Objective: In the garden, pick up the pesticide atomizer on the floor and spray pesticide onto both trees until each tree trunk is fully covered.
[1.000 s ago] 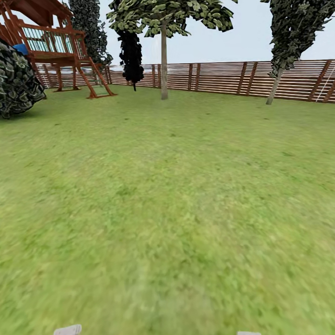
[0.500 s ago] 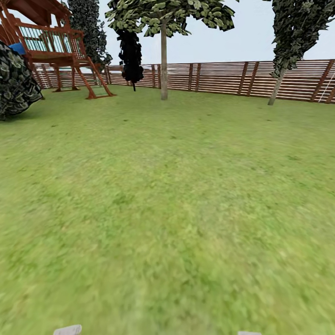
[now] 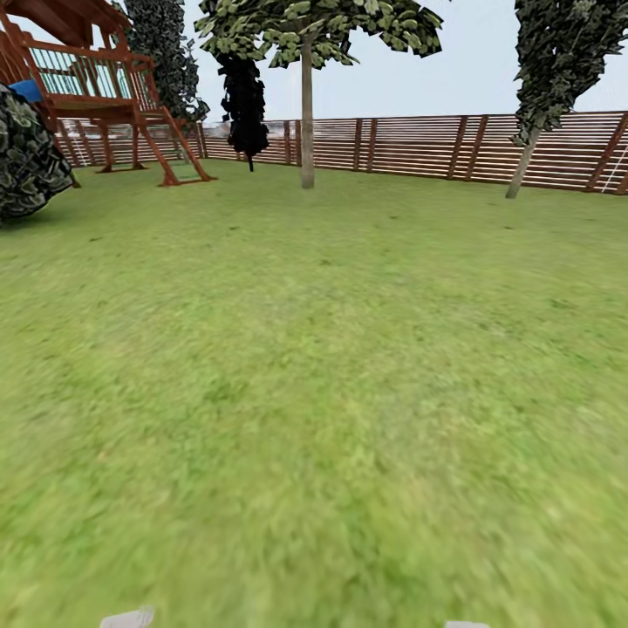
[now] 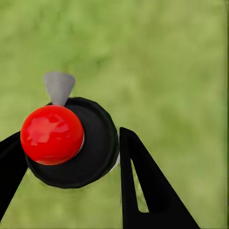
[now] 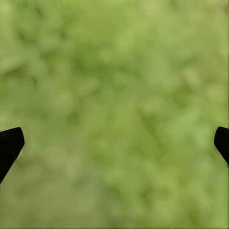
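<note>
Pesticide atomizer: black round-bodied sprayer [image 4: 81,152] with a glossy red dome cap and a grey cone nozzle, seen from above in the left wrist view; off the ground, over blurred grass.
Left gripper: black two-fingered claw [image 4: 71,162], fingers pressed against either side of the black body; clenched around the atomizer.
Right gripper: black claw [image 5: 114,143], only the two fingertips visible at opposite edges of the right wrist view, set wide apart; released, nothing between them, grass beyond.
Floor: green grass lawn [image 3: 314,392], unbroken from the robot out to the fence; no white specks seen on it.
Nearer tree: slender pale grey-beige trunk [image 3: 307,113] under a ragged green crown, upright, far across the lawn, in front of the fence.
Second tree: leaning pale trunk [image 3: 523,161] under a dark crown, at the right, beside the fence.
Trunk coverage: no white pesticide specks visible on either trunk; at this distance, fine detail too small to confirm.
Surroundings: brown horizontal-slat wooden fence [image 3: 419,144]; red-brown wooden play tower with ladder [image 3: 105,87] at far left; round dark bush [image 3: 26,166] beside it.
Progress: pickup judged done; approach to the trees apparently under way; spraying of both trunks judged entirely left to do.
</note>
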